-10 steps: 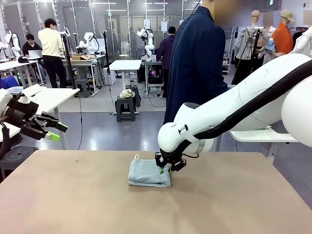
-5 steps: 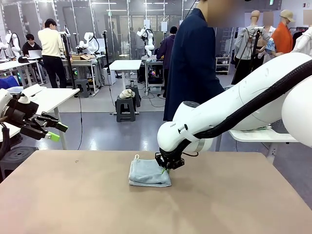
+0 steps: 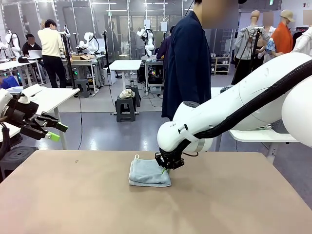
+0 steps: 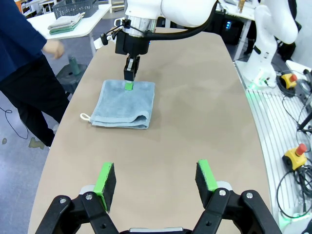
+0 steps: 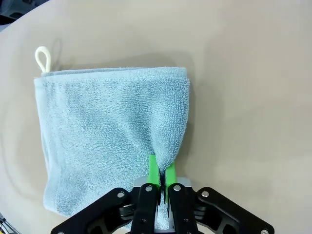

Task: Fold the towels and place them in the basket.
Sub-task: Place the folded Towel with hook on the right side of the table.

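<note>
One towel (image 3: pixel 149 174) on the table (image 3: pixel 73 200), two hands (image 3: pixel 58 132) (image 3: pixel 163 169)

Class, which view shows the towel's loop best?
Right wrist view: the loop lies close and clear at the towel's corner. The left wrist view shows it small; the front view, barely.

surface: tan table (image 3: pixel 73 195) | on it: one folded blue-grey towel (image 3: pixel 147 174) | where: middle, toward the far edge

- We hold our left gripper (image 3: pixel 52 131) raised off to our left, jaws wide apart.
- Our right arm (image 3: pixel 243 102) reaches across; right gripper (image 3: pixel 164 169) points down, pinched on the towel (image 3: pixel 146 174) edge.
</note>
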Robot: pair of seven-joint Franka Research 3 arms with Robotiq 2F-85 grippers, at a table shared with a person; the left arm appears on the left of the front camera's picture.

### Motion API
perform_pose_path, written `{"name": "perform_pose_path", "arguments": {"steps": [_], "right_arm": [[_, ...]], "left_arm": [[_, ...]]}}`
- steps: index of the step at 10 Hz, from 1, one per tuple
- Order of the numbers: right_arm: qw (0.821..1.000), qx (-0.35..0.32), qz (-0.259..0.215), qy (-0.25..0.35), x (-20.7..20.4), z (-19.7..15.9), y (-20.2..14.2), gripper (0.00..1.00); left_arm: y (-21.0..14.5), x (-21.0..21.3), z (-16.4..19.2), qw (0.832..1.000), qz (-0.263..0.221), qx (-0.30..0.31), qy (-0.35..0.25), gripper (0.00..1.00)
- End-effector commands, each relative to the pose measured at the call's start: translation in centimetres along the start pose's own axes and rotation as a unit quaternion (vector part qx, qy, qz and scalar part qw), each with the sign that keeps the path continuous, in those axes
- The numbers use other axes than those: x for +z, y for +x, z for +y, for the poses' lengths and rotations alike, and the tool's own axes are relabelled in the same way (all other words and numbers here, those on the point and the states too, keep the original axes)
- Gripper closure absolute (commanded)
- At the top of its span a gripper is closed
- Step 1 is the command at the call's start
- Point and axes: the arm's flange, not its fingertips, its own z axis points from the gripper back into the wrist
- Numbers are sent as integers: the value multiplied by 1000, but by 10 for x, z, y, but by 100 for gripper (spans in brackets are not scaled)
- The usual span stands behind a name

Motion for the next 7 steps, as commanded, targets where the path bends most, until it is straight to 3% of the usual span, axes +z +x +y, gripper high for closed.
{"name": "perform_pose_path", "arguments": {"steps": [1,3,7], "right_arm": [[1000,-5,1,2,-1,-1,0,100],[1000,8,-3,0,10,-19,9,95],[998,-10,-45,-37,67,-147,56,95]], "left_arm": [[2,1,-1,1000,2,-4,-2,16],[2,1,-1,1000,2,-4,-2,16],[2,1,-1,1000,2,-4,-2,16]]}}
